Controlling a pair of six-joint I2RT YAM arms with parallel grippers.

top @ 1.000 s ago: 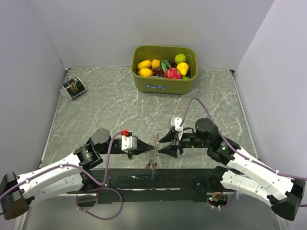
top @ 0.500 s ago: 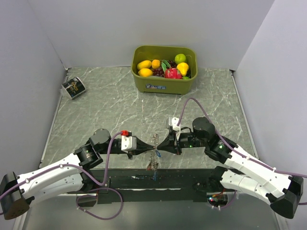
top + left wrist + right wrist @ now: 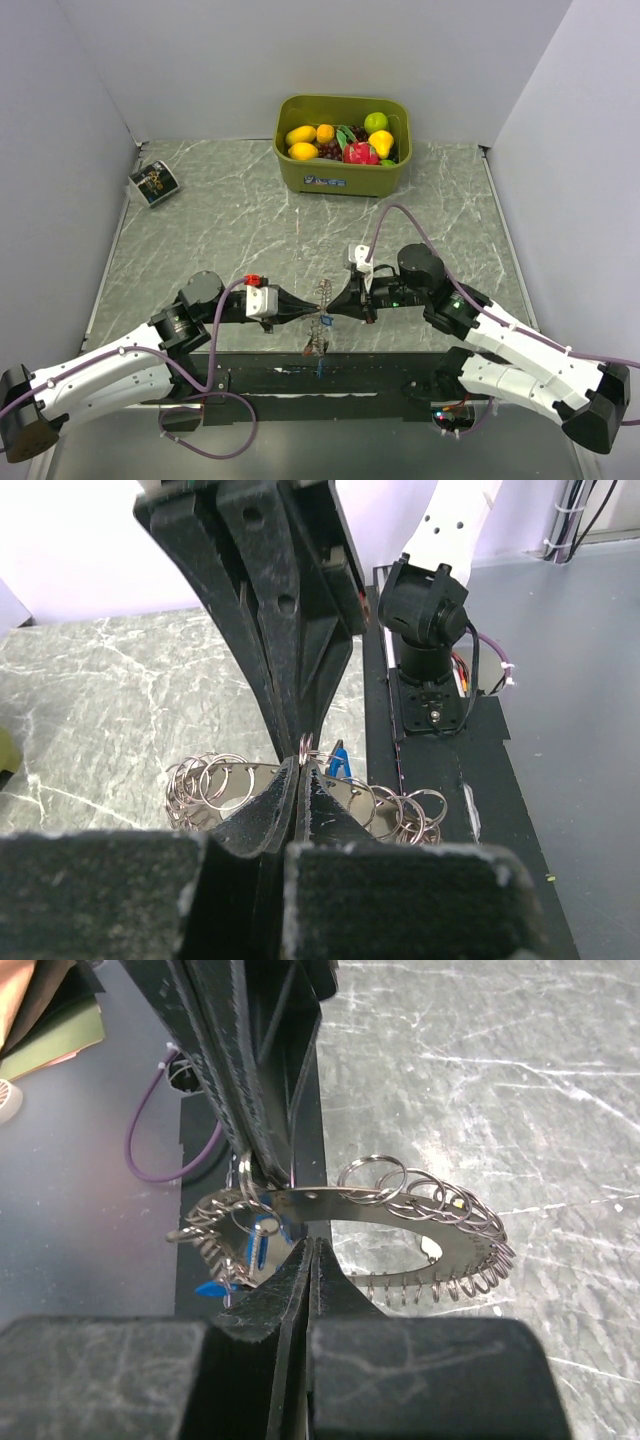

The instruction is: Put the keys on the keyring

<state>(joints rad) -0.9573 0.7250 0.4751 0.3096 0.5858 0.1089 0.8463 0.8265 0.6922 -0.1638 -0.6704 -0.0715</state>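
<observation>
From overhead, the keyring (image 3: 322, 300) is showing plainly as a narrow column of rings, with something blue hanging on it. The left gripper (image 3: 299, 770) is covering the loop's middle in its wrist view, leaving a sliver of a blue key (image 3: 337, 760). The right gripper (image 3: 313, 1245) is masking the loop's near arc. The left arm (image 3: 100, 370) is running off the overhead frame's edge.

Left of the keyring (image 3: 317, 343) the left gripper (image 3: 316, 312) and its arm bar the way. Right of it the right gripper (image 3: 331, 307) does the same, and both are clamped tip to tip on it. Beyond the keyring the table (image 3: 250, 230) lies open as far as the bin (image 3: 340, 180) at the back wall. Far left of the keyring a card (image 3: 153, 184) sits by the side wall. Nearer than the keyring runs a black strip (image 3: 290, 378).
</observation>
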